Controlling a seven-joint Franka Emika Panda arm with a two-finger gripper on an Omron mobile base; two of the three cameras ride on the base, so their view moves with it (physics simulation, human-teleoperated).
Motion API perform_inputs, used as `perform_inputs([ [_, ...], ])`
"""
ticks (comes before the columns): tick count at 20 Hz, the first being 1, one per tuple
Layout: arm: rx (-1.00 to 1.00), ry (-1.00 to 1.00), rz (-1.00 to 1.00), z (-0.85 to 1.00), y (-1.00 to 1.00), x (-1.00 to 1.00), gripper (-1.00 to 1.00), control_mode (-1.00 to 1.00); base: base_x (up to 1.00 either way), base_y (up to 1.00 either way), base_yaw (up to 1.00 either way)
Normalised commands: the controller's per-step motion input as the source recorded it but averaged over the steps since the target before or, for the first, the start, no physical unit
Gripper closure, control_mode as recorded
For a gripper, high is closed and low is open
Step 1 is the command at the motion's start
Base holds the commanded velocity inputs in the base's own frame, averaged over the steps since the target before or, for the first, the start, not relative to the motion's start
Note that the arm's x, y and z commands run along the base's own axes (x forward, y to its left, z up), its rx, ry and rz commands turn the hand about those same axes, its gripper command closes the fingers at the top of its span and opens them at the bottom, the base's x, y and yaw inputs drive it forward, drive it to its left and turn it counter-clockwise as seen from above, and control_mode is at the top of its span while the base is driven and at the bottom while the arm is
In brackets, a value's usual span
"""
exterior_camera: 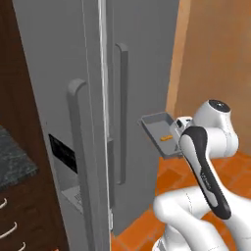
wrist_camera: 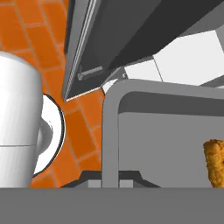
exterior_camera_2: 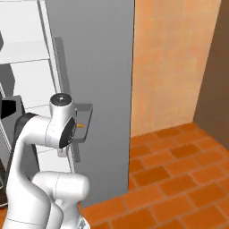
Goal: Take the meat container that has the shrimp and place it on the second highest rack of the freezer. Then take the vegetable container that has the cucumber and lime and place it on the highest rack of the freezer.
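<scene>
The arm held a grey meat container [exterior_camera: 160,132] up in the air, right in front of the freezer [exterior_camera: 73,63], tilted so its open face showed from the left base view. In that view the tray sat at about three o'clock from the freezer's long grey bar handle [exterior_camera: 121,112], near it but not touching, with the white wrist just beside the tray's four o'clock corner. And there was the shrimp [exterior_camera: 165,138], a small orange sliver lying inside the tray toward its lower edge.

From the right base view, the same container [exterior_camera_2: 85,123] poked out at three o'clock of the arm's white elbow joint, its open inside partly in view, with a dot of orange shrimp [exterior_camera_2: 80,125] just visible. Behind it, at nine to eleven o'clock, stood the white shelves [exterior_camera_2: 24,80] of the open compartment, and the grey door [exterior_camera_2: 96,80] rose at twelve o'clock.

The hand view came in close: the container's rim [wrist_camera: 110,131] ran up from six o'clock, curved over at about twelve o'clock and ran off to the right. The gripper [wrist_camera: 110,183] was closed on that rim at the bottom edge, its dark tips hugging the wall on either side. The shrimp [wrist_camera: 214,162] rested on the tray floor over at three o'clock, breaded-looking and orange. Orange floor tiles [wrist_camera: 83,127] showed at nine o'clock beyond the rim, and the freezer's grey door and part of its white interior filled much of the top.
</scene>
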Motion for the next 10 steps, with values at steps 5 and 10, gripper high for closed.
perform_inputs([
  [5,0.0,0.0,0.0,0.0,0.0,0.0,1.0,1.0,0.2,-0.93,0.69],
  [10,0.0,0.0,0.0,0.0,0.0,0.0,1.0,1.0,0.12,-0.76,0.63],
])
